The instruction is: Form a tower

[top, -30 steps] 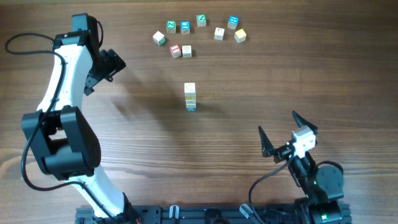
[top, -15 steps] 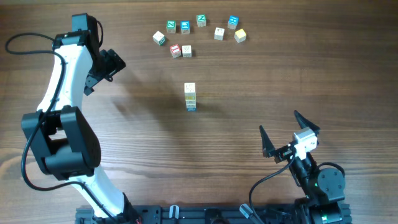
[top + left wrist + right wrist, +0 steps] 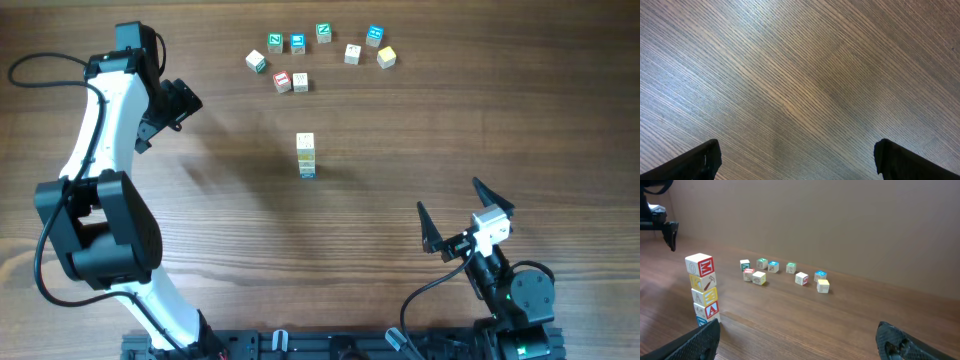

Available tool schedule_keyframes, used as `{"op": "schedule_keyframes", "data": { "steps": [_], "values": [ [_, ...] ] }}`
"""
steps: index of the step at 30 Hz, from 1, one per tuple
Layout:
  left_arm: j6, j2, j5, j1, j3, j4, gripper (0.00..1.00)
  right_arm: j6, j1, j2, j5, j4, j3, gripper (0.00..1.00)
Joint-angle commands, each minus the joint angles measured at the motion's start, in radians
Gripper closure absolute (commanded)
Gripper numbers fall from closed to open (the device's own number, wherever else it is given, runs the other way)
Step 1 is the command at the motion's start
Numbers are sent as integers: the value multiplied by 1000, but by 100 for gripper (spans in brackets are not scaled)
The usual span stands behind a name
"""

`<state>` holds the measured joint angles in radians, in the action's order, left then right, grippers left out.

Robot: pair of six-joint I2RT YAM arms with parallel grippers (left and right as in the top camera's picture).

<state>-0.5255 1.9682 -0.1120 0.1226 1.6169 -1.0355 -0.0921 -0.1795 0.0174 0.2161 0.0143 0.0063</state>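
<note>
Two arms are sharing the wooden table (image 3: 400,120). The left arm (image 3: 95,150) is reaching up the left side, with the left gripper (image 3: 183,103) spread wide, holding nothing and looking down at bare wood. The right arm (image 3: 505,285) is sitting at the near right, and the right gripper (image 3: 457,210) is likewise spread and empty. The tower (image 3: 306,156) is standing upright mid-table, long axis vertical, about five cubes high, with the blue-trimmed cube lowest. It is lying far and left of the right gripper, and right and slightly near of the left one, well apart from both. The loose cubes (image 3: 320,45) are lying scattered along the far side. We are judging the left gripper nearer to them.
</note>
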Motion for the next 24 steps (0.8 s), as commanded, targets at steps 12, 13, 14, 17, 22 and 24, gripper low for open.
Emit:
{"op": "schedule_keyframes", "data": {
  "steps": [12,13,14,17,22,24],
  "values": [
    [1,-36,-13,2,16,0,0,-10,5,-14,-16,1,-1,0],
    [1,-55,-13,1,16,0,0,-10,5,-14,-16,1,-1,0],
    [1,-83,-13,-2,16,-1,0,-11,5,-14,-16,1,-1,0],
    [1,-204,-13,-7,16,0,0,-10,5,-14,-16,1,-1,0],
    [1,-431,-13,-7,16,0,0,-11,5,-14,-16,1,-1,0],
    [1,-520,-13,-7,16,0,0,-10,5,-14,-16,1,-1,0]
  ]
}}
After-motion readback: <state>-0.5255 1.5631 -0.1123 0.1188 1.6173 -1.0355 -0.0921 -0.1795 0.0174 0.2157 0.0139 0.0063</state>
